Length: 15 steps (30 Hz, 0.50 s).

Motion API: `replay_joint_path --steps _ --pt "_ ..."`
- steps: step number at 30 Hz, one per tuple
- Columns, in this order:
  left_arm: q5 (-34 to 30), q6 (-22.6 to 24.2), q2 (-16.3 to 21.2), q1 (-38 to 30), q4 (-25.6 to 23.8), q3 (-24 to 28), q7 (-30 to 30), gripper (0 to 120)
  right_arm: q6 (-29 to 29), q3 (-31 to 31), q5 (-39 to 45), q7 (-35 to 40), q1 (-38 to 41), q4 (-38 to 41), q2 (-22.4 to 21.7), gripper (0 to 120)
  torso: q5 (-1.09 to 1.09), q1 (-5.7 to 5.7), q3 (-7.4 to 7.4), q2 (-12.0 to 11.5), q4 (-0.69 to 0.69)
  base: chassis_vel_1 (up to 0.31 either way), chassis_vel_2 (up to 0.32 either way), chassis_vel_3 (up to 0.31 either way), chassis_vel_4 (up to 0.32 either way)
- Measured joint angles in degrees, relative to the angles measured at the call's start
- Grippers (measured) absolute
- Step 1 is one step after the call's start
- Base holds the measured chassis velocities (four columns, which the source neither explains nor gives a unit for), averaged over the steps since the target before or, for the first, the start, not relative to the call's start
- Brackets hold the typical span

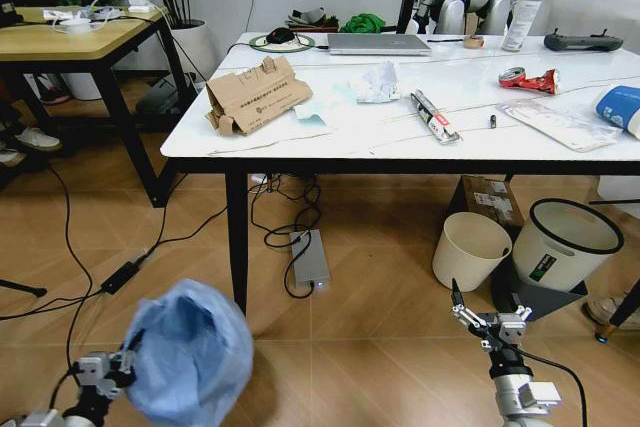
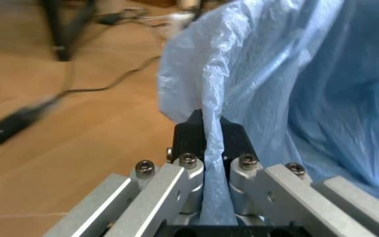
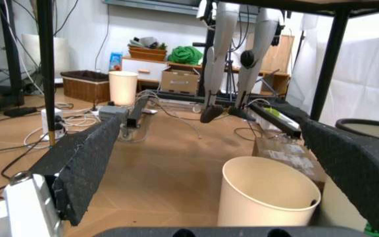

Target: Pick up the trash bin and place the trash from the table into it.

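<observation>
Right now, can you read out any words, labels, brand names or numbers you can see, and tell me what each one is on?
No text can be read for certain.
Torn cardboard on the table: dark print, too small to read.
Crushed red can: markings blurred.
White bin with black rim: a green-and-white label, unreadable.
Cardboard box under the table: a label, illegible.
The left gripper pinches the trash bin bag, which carries no print.

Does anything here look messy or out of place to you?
Yes. Litter is strewn over the table: torn cardboard, crumpled paper, a crushed red can. Low down, the left gripper pinches the blue bag of the trash bin, off the floor. The right gripper hangs open.
</observation>
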Motion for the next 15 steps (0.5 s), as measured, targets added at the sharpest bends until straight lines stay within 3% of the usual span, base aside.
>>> replay_joint_path --steps 6,15 --pt "2.0 0.2 -0.1 6.8 -8.1 1.4 2.0 0 0.0 0.2 -0.3 0.2 -1.0 0.7 0.0 100 0.01 0.34 0.75 1.1 0.01 0.000 0.000 0.000 0.000" --pt "4.3 4.1 -1.2 9.3 -16.2 4.1 -3.2 0 0.4 0.2 -1.0 0.2 -2.6 1.1 0.0 100 0.00 1.00 2.32 3.3 0.01 0.000 0.000 0.000 0.000"
